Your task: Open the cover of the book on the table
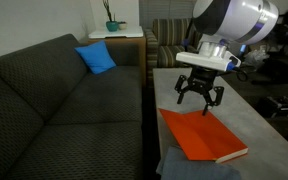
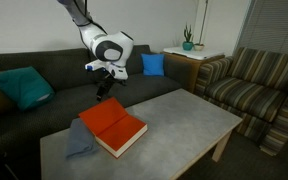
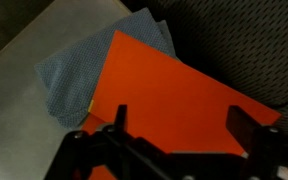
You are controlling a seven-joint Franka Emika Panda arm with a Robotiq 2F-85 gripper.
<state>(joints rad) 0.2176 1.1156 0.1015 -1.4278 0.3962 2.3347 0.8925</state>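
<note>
Lying beneath spread jaws; book [image 1: 200, 136]

Dim, even indoor light; soft shadows. Exterior views low-res and grainy. Wrist view blurred, gripper [image 3: 174, 135] a dark silhouette.

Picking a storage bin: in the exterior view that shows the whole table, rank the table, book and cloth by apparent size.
1. table
2. book
3. cloth, partly hidden under the book, so its full size is unsure

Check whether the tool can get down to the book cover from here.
Probably yes: the tool hangs open above the opened red book, with nothing between them; the cloth sits aside.
</note>
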